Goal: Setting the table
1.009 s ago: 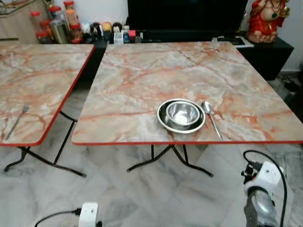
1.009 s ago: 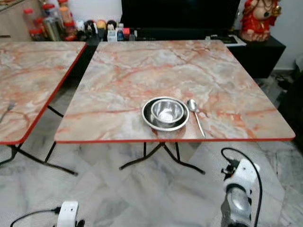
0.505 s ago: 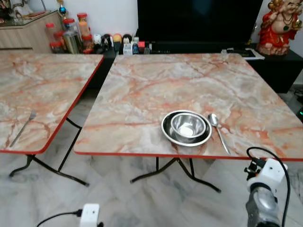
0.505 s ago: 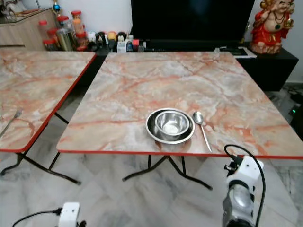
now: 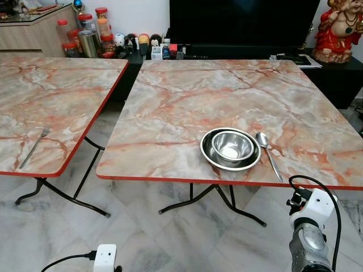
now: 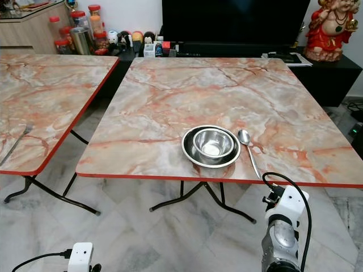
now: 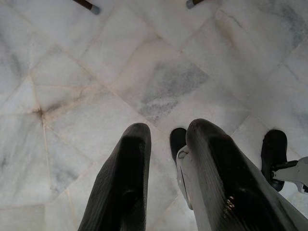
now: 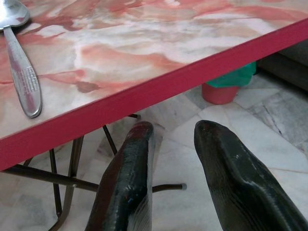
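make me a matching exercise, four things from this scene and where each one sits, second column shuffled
Things:
1. small steel bowl
2. silver metal spoon
3. thin metal fork
4. red seated figurine

Places:
A. on the left marble table
B. on the dark cabinet at back right
C. inside the round steel plate
D. on the table just right of the plate

Pairs: 1-C, 2-D, 3-A, 4-B

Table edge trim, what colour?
Red, around the marble-patterned table; clearest in the right wrist view.
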Motion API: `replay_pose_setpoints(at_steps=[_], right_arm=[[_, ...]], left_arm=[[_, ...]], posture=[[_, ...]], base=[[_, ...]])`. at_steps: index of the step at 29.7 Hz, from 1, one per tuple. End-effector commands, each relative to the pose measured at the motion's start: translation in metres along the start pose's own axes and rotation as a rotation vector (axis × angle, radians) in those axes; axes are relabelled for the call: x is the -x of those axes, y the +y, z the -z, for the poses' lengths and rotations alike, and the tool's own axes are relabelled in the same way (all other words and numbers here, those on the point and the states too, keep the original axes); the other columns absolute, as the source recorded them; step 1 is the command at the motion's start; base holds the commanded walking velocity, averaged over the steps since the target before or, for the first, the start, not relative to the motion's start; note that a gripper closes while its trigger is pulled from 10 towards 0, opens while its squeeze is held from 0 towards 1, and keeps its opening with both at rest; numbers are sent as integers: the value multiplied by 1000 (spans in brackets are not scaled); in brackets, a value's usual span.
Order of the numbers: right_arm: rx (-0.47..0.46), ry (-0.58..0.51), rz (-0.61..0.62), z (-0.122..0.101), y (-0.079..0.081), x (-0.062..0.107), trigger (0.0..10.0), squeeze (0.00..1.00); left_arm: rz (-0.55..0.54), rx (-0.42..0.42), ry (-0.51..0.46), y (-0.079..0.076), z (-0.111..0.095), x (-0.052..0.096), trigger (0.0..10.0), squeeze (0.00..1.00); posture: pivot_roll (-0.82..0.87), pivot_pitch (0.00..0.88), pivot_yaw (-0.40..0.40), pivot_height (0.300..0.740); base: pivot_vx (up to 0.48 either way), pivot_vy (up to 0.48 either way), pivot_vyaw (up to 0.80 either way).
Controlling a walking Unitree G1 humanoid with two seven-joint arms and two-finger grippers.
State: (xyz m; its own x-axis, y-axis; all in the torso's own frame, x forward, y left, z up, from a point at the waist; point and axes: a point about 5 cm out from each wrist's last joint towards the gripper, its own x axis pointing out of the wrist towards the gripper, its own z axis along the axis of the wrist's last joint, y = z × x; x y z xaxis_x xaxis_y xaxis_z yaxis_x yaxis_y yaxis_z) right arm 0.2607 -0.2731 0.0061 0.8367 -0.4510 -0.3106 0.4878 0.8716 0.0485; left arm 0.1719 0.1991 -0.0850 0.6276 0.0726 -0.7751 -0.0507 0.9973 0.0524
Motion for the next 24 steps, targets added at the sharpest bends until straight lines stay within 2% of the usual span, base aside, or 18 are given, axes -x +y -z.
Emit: replay_pose_setpoints(at_steps=[1,4,9,16,24], right_arm=[[-11,-12,10,-3,-1,-1,10000,0],[-30,-103,34,-18,-6,-4,10000,0],[-5,-227,38,-40,-11,-6,10000,0],[6,-340,46,-59,-16,-5,10000,0],[21,-314,42,-50,-13,-2,10000,0]], left_arm=[[-1,9,12,1,2,0,10000,0],[-2,10,12,1,2,0,10000,0],[0,9,12,1,2,0,10000,0],[4,9,11,1,1,0,10000,0],[9,7,12,0,1,0,10000,0]], posture=[[14,0,-12,736],[17,0,-11,736],[9,0,-9,736],[8,0,-9,736],[4,0,-7,736]], base=[[0,319,0],[0,317,0],[0,310,0],[0,311,0],[0,311,0]])
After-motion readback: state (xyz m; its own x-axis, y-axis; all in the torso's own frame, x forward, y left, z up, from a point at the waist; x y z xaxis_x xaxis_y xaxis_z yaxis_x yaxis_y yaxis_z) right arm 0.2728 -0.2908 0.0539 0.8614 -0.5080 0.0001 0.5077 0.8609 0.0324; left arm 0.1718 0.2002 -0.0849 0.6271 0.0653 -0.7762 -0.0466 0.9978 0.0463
